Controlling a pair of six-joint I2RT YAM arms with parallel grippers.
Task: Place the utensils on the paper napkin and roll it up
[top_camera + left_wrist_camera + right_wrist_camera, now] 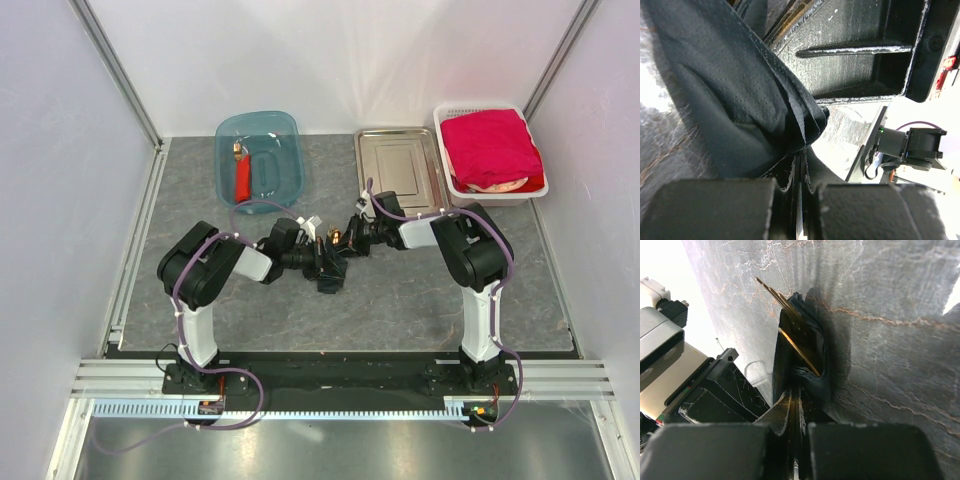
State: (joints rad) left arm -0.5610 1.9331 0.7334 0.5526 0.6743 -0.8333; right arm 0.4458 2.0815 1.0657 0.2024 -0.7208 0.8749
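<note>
Grey worktop point(420, 300) centre: left hand point(800, 187) from 9 o'clock, right hand point(796, 415) from 3, both clamped on paper napkin point(730, 100) to trap utensils point(797, 350) inside.

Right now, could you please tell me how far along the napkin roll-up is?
Done: the gold utensils already lie inside the folded paper napkin, tines poking out. In hand: the left tool and right tool are both shut on the napkin. Left: it looks loosely wrapped, so a tidy roll remains to finish.
</note>
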